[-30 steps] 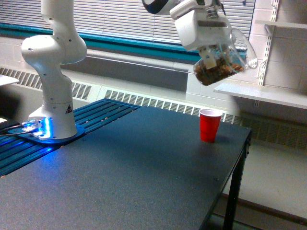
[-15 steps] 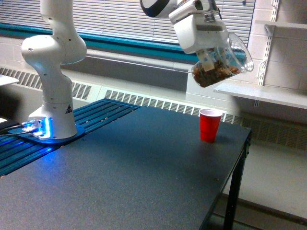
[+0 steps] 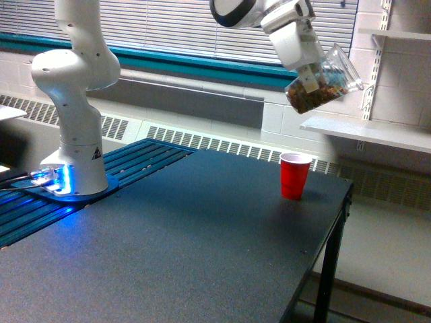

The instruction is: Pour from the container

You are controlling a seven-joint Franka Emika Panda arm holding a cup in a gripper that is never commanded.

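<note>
Since 1 second ago my gripper (image 3: 308,75) has carried the measuring jug (image 3: 323,84) toward the exterior view's right, so it now hangs tilted above and a little right of the red cup (image 3: 295,175) rather than closer over it; the cup has not shifted.

At the exterior view's left, my white base (image 3: 71,111) stands on a blue-lit mount (image 3: 57,183) over a strip of dark blue slats (image 3: 128,168). Beside that runs the black table (image 3: 168,249), its top finely speckled, with 1 dark leg (image 3: 325,269) showing at the right edge. Behind it are window blinds (image 3: 155,27), a teal sill (image 3: 195,66) and a long white radiator grille (image 3: 215,142) along the wall.

Further right, the red cup stands upright near the table's far right corner, well apart from the jug overhead. My fingers are closed on the clear jug, which leans with its open mouth up toward the right and brown lumpy material (image 3: 311,97) gathered in its lower end. Past it, a white shelf (image 3: 377,133) sits against a block wall with a slotted upright (image 3: 386,27).
</note>
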